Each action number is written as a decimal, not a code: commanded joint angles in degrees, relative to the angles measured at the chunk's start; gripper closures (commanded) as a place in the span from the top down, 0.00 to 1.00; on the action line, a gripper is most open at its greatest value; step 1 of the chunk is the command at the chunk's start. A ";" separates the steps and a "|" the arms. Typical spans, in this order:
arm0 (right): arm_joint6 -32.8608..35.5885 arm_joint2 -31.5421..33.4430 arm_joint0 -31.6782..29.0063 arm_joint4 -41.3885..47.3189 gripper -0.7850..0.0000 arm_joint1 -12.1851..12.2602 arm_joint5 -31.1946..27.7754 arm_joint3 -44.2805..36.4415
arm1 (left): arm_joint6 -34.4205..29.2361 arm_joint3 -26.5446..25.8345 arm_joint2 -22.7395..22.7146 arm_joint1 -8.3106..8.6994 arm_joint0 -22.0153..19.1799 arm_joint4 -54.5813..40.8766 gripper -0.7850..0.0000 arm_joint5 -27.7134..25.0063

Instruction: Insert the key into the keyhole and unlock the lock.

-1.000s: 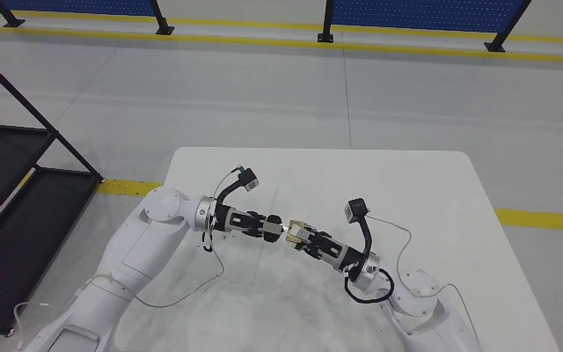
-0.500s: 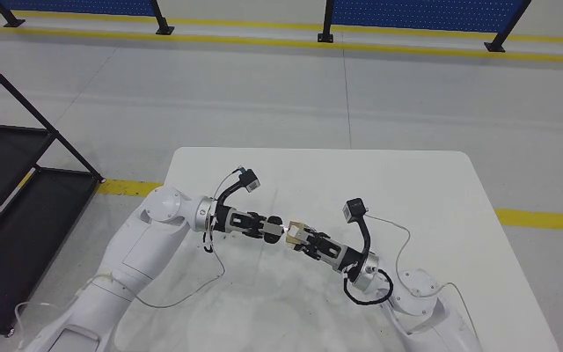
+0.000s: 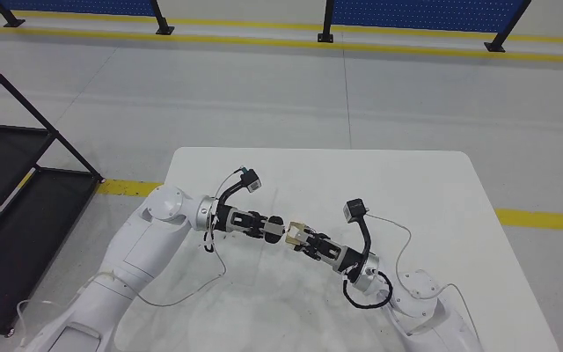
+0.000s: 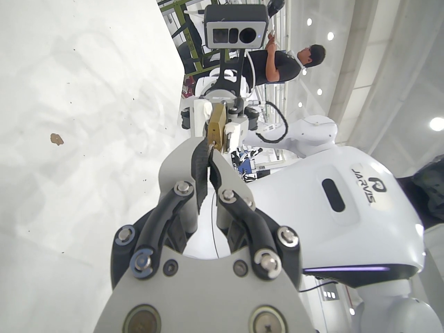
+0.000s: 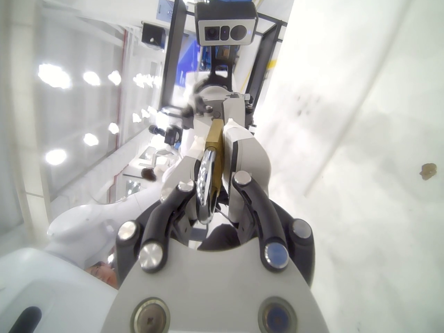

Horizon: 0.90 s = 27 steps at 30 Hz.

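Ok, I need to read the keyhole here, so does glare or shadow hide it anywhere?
Top view: even light, faint arm shadows on the white table. Left wrist view: the black-padded left end effector covers most of the small metal key at the brass padlock; keyhole hidden. Right wrist view: ceiling lamps glare behind, and the chrome piece at the padlock glints.

Arms: left arm (image 3: 163,216) and right arm (image 3: 413,295), glossy white shells, white forearm sections.
Wrist cameras (image 3: 250,183): dark boxes on curved black brackets.
Cable (image 3: 346,295): black coil, 5 o'clock in top view.
Left gripper (image 4: 210,150): grey plate, silver screws, black links.
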 commanded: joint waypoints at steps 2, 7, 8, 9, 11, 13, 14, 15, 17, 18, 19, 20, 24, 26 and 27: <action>-0.21 0.13 0.00 0.74 0.00 0.02 0.28 -0.03 | 0.07 -0.02 -0.05 -0.01 -0.11 0.47 0.00 -0.86; -0.27 0.33 0.02 2.42 0.00 0.04 0.89 -0.01 | 0.40 -0.29 -0.20 0.00 0.04 1.00 0.00 -2.14; -0.30 0.36 0.00 2.79 0.00 0.04 0.98 0.01 | 0.47 -0.35 -0.23 0.00 0.10 1.07 0.00 -2.41; -0.28 0.38 0.01 2.98 0.00 0.05 1.08 0.02 | 0.55 -0.42 -0.27 0.01 0.14 1.13 0.00 -2.67; -0.12 0.39 0.06 3.16 0.00 0.08 1.28 0.03 | 0.86 -0.47 -0.36 0.01 0.24 1.33 0.00 -3.18; 0.00 0.37 0.09 3.52 0.00 0.09 1.56 0.04 | 1.27 -0.63 -0.52 0.02 0.33 1.60 0.00 -3.90; 0.01 0.37 0.12 3.70 0.00 0.10 1.67 0.07 | 1.51 -0.72 -0.63 0.04 0.36 1.91 0.00 -4.25; 0.10 0.34 0.17 3.78 0.00 0.11 1.77 0.09 | 1.81 -0.83 -0.76 0.08 0.37 2.63 0.00 -4.75; 0.13 0.31 0.24 4.16 0.00 0.11 1.94 0.20 | 2.19 -1.26 -0.88 0.12 0.57 3.39 0.00 -5.39; 0.21 0.27 0.29 4.25 0.00 0.12 2.02 0.22 | 2.37 -1.44 -0.95 0.15 0.68 3.65 0.00 -5.65; 0.25 0.26 0.33 4.38 0.00 0.12 2.09 0.25 | 2.56 -1.60 -1.05 0.18 0.75 4.04 0.00 -5.86; 0.27 0.25 0.37 4.51 0.00 0.13 2.09 0.28 | 2.80 -1.78 -1.16 0.22 0.82 4.56 0.00 -6.25; 0.28 0.21 0.45 4.80 0.00 0.16 2.09 0.38 | 3.41 -2.42 -1.40 0.31 1.32 5.41 0.00 -7.40; 0.27 0.20 0.46 4.92 0.00 0.17 2.14 0.42 | 3.52 -2.77 -1.49 0.35 1.51 5.88 0.00 -8.09; 0.26 0.20 0.45 4.99 0.00 0.18 2.19 0.46 | 3.76 -2.85 -1.57 0.37 1.62 5.94 0.00 -8.35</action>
